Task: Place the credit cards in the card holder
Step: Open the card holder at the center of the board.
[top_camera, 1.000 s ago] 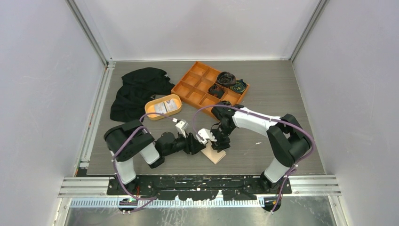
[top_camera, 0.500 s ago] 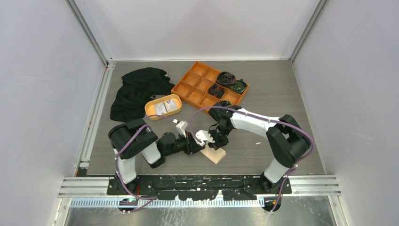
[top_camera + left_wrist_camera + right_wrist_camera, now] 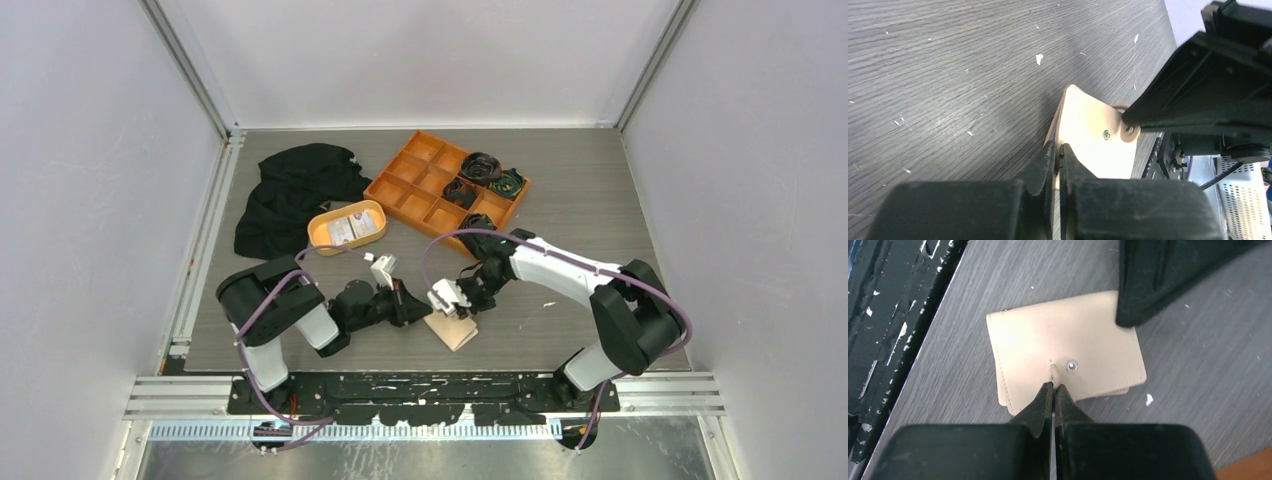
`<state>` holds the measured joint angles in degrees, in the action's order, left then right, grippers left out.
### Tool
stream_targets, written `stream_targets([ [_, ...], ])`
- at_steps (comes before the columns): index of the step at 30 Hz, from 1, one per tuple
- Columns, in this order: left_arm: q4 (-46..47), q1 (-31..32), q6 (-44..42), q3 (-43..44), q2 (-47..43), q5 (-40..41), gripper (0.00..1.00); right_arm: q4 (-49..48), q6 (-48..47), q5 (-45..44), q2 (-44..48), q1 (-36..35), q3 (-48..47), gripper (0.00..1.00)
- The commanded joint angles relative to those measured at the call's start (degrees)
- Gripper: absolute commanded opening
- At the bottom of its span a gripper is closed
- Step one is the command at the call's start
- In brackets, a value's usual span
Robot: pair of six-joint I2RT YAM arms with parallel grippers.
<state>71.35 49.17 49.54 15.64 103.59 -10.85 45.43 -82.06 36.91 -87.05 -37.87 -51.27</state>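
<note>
The task has barely begun. The single beige card holder (image 3: 453, 331) lies on the desk (image 3: 590, 200) near the front edge, between the two arms. It looks folded, with no card in it.

The left hand (image 3: 1059, 152) is pinched tight on the holder's far-left edge. The right hand (image 3: 1053, 384) is closed on the small snap tab (image 3: 1053, 372), so I judge that opening the holder is the step in hand.

The credit cards (image 3: 350, 227) sit well apart to the far left, in one oval orange dish (image 3: 320, 222). At least two pale printed ones show; the exact number is too small to tell. All of them are left to move.

There is also one orange divided tray (image 3: 413, 180) at the far side, holding dark coiled items, and one black cloth (image 3: 290, 190) at the far left.
</note>
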Motion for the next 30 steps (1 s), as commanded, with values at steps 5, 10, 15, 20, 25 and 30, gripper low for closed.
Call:
stream_targets([
  [5,3.8,-0.3,0.5,-4.2,-7.5,5.6,0.53,3.6,6.1,10.4,3.4,6.2,-1.7,0.01],
  [10,-1.6,0.6,1.0,-7.4,-16.2,8.6,0.64,1.3,16.9,12.1,5.4,6.9,-2.8,0.01],
  [15,-13.1,7.0,1.7,-5.9,-23.6,14.6,0.71,-7.2,31.7,12.9,8.5,6.8,-1.7,0.01],
  [20,-16.5,15.6,2.2,-5.1,-24.6,24.3,0.73,-13.3,43.5,8.6,7.7,6.7,-1.9,0.01],
  [25,-11.9,17.7,2.8,-4.0,-20.4,25.0,0.80,-13.4,45.8,7.0,5.8,5.5,-2.6,0.01],
  [30,-5.4,19.2,6.5,-4.8,-15.9,28.0,0.87,-13.6,46.1,6.5,5.8,5.1,-2.7,0.01],
])
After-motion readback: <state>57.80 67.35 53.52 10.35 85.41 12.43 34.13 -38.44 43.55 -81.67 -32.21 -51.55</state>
